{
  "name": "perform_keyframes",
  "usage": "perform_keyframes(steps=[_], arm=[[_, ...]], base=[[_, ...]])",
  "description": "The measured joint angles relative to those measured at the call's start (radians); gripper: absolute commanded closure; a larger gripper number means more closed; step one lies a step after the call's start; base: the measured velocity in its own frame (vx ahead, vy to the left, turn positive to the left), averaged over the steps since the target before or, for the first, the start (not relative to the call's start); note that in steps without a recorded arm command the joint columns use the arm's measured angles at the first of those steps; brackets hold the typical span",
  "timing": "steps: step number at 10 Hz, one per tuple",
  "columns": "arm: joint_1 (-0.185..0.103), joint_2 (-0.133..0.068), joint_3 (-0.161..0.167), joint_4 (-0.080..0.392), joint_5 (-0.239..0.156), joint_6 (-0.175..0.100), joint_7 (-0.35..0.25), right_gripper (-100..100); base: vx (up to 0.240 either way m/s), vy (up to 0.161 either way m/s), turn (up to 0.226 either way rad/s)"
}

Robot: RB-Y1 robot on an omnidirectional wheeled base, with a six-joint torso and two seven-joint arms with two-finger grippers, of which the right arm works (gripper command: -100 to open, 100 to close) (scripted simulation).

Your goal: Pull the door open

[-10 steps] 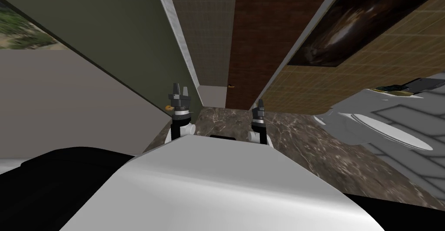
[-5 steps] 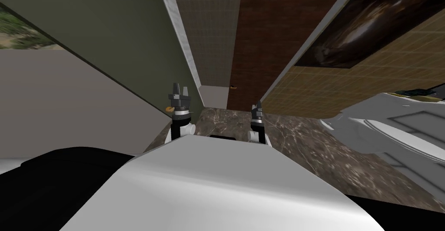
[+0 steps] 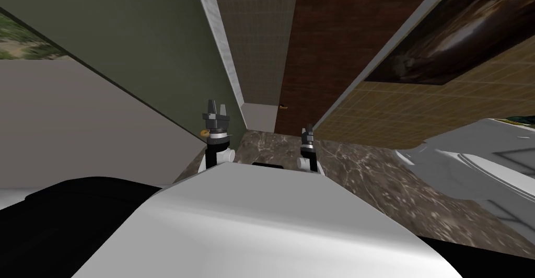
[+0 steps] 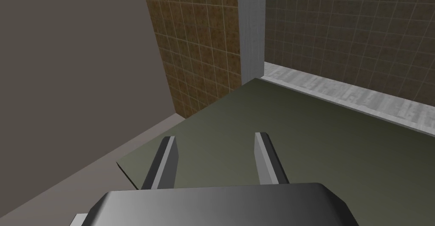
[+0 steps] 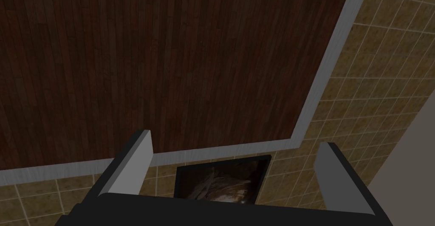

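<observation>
Since the base has been advanced, the dark brown plank door (image 3: 324, 39) is brought nearer; its small brass-coloured handle (image 3: 285, 105) is not yet reached, and the left gripper (image 3: 214, 107) and right gripper (image 3: 307, 129) are held spread, empty.

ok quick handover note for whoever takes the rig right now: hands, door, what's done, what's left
Left hand: open, empty, raised beside the olive green panel.
Right hand: open, empty, pointing at the dark wood door, short of it.
Door: ahead, looks shut; small handle at its left edge in the head view, untouched.
Done: facing the door, nothing gripped.
Left: reach the handle, close on it, pull the door open.
</observation>
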Motion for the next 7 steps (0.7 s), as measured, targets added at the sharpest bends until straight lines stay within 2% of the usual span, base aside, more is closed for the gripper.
perform_keyframes(steps=[4, 7], arm=[[-0.041, -0.007, -0.007, 0.106, -0.033, -0.023, 0.004, -100], [-0.067, -0.02, -0.015, 0.183, -0.061, -0.043, 0.003, -100]], base=[[0.103, 0.014, 0.076], [0.1, 0.015, 0.079]])
